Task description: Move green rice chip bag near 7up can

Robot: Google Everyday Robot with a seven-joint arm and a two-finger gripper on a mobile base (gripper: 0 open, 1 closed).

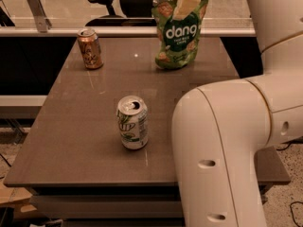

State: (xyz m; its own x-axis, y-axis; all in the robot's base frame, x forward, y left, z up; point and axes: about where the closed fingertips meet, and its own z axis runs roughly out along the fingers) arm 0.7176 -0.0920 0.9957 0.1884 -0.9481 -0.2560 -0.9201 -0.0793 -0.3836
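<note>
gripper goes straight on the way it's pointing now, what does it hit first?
The green rice chip bag. The gripper points down over the bag's top, at the far side of the table. Whether they already touch is unclear from this view. Below the bag is only the table.

table: brown top, bit shiny | orange-brown can: upright near its far-left corner | black office chair: past the far edge, behind a pale rail

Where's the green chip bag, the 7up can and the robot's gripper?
green rice chip bag [181, 34]: camera view, on the white "dang" lettering.
7up can [133, 126]: camera view, middle of its side.
gripper [185, 9]: camera view, at the bag's top edge.
</note>
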